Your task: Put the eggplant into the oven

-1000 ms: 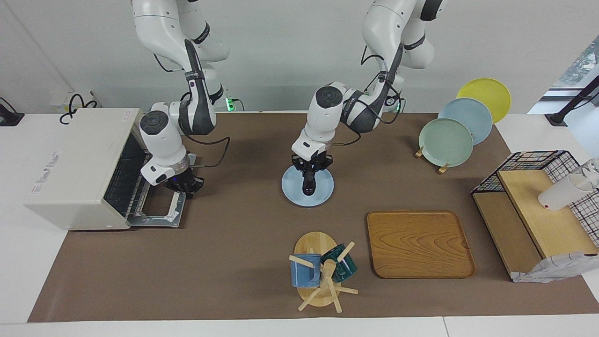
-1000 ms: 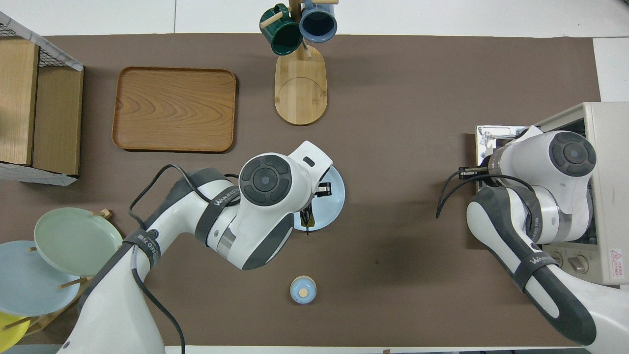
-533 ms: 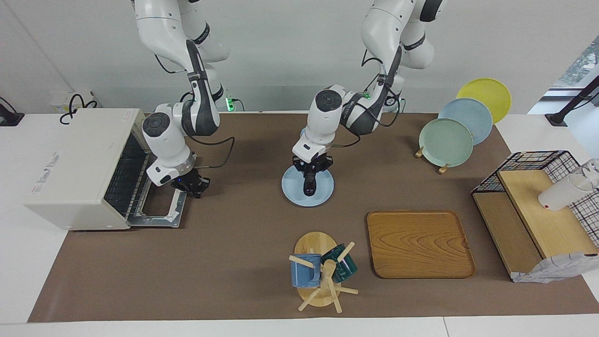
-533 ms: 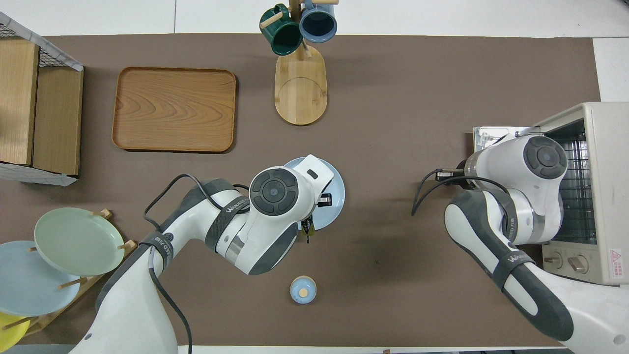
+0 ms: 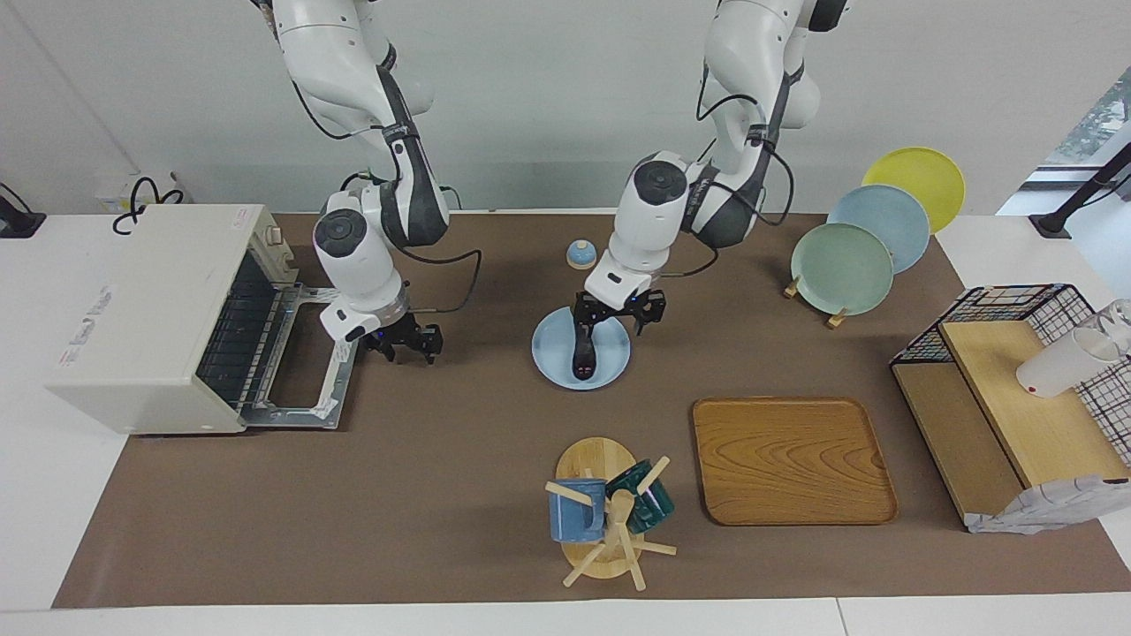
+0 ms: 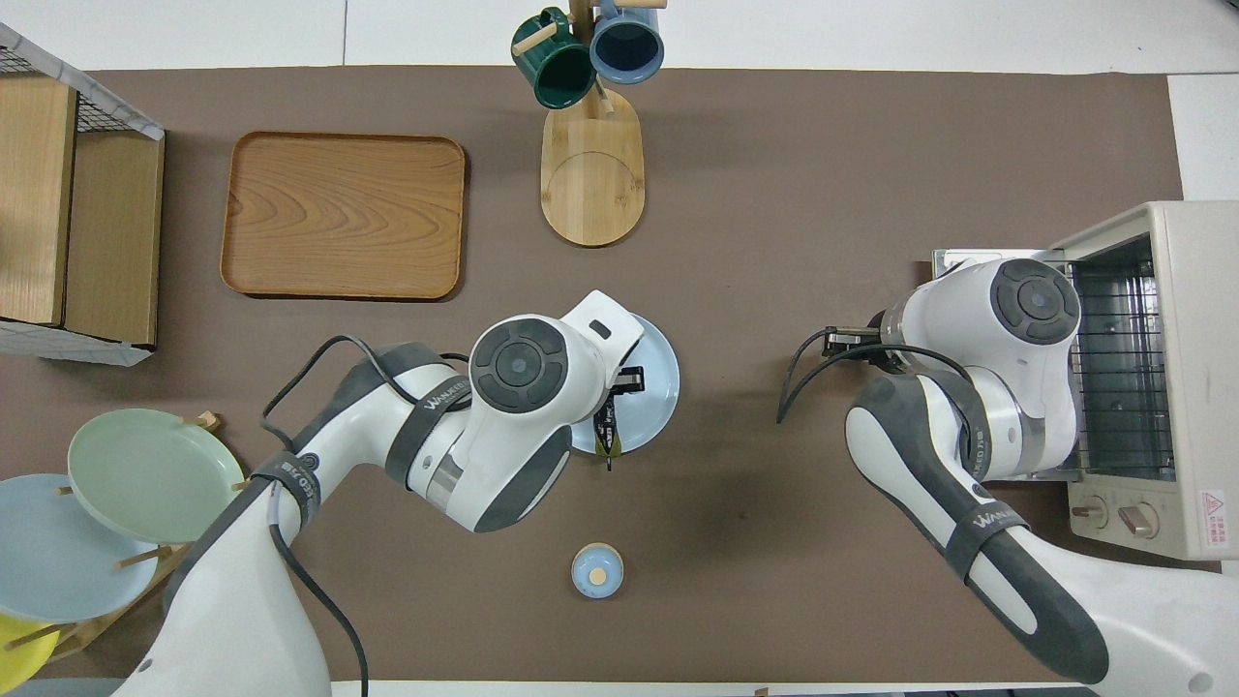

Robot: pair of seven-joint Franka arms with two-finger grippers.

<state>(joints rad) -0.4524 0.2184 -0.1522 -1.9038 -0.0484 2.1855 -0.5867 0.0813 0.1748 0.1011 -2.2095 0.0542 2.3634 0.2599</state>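
Your oven (image 5: pixel 146 318) stands open at the right arm's end of the worktop (image 5: pixel 442 459), its door down. The eggplant (image 5: pixel 583 353) lies on the pale blue plate (image 5: pixel 552 358) mid-worktop. The left hand (image 5: pixel 618 314) hovers over its stem end, fingers spread, holding nothing; the right hand (image 5: pixel 405 343), also apparently open and empty, waits before the oven door. Expect a light, firm, glossy-slick body: grip across its middle.

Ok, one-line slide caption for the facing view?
Left gripper open over eggplant on plate; oven open.
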